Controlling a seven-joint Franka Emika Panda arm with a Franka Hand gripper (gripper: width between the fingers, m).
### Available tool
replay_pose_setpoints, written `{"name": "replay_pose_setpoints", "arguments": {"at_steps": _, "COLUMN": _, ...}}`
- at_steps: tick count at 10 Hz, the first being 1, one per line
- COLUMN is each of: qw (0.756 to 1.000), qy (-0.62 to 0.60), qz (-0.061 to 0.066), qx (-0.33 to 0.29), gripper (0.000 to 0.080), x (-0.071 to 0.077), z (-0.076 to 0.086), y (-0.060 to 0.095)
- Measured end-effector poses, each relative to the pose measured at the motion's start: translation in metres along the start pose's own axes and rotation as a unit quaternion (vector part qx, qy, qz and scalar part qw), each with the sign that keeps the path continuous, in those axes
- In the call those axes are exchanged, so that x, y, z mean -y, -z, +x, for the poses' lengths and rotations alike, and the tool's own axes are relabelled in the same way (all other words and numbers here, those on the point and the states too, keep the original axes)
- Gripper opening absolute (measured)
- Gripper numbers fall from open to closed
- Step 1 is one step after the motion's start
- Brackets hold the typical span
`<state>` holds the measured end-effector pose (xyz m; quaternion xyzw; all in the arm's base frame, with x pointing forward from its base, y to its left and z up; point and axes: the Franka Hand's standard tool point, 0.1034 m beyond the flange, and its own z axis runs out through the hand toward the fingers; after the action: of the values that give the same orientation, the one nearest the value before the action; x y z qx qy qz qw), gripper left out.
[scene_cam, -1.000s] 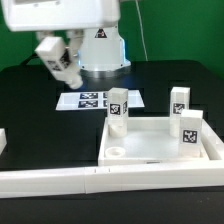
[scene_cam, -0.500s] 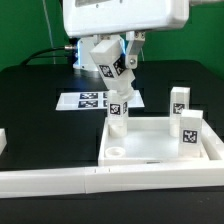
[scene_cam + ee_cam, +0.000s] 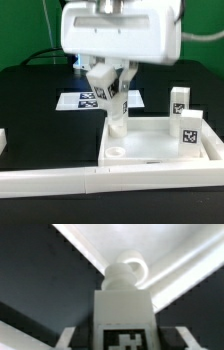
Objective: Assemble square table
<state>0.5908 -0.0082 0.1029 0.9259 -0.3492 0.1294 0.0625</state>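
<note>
The white square table top [image 3: 150, 142] lies with its rim up behind the barrier wall. One white leg block [image 3: 118, 122] stands at its back left corner. In front of this leg my gripper holds another, tilted, a finger on either side, shut on it. In the wrist view the leg [image 3: 125, 308] runs away from the camera, its tag between my gripper's [image 3: 124, 339] fingers. Its rounded end sits beside a corner socket ring [image 3: 135, 259]. Whether it is seated there I cannot tell. Two more legs [image 3: 180, 100] [image 3: 190, 131] stand at the exterior view's right.
The long white barrier wall [image 3: 100, 182] runs along the front. The marker board [image 3: 82, 99] lies flat behind the top, partly hidden by my arm. An open socket [image 3: 115, 152] shows at the top's front left corner.
My gripper swung in from the exterior view's left to over the top's back left corner and came down with the leg it already held. That leg's tag still shows in the exterior view.
</note>
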Motion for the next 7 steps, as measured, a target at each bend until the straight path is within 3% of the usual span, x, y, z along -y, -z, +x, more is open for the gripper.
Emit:
{"name": "replay_pose_setpoints", "arguments": {"at_steps": 1, "qw": 1.000, "qy": 0.015, "qz": -0.013, "qx": -0.007, "gripper": 0.0287, "x": 0.002, "z": 0.000, "y": -0.009}}
{"name": "replay_pose_setpoints", "arguments": {"at_steps": 2, "qw": 1.000, "qy": 0.005, "qz": -0.006, "qx": -0.004, "gripper": 0.0287, "x": 0.003, "z": 0.001, "y": -0.006}}
{"name": "replay_pose_setpoints", "arguments": {"at_steps": 5, "qw": 1.000, "qy": 0.006, "qz": -0.006, "qx": -0.005, "gripper": 0.0287, "x": 0.004, "z": 0.000, "y": -0.007}}
{"name": "replay_pose_setpoints", "arguments": {"at_steps": 7, "qw": 1.000, "qy": 0.013, "qz": 0.009, "qx": -0.026, "gripper": 0.0287, "x": 0.018, "z": 0.005, "y": 0.004}}
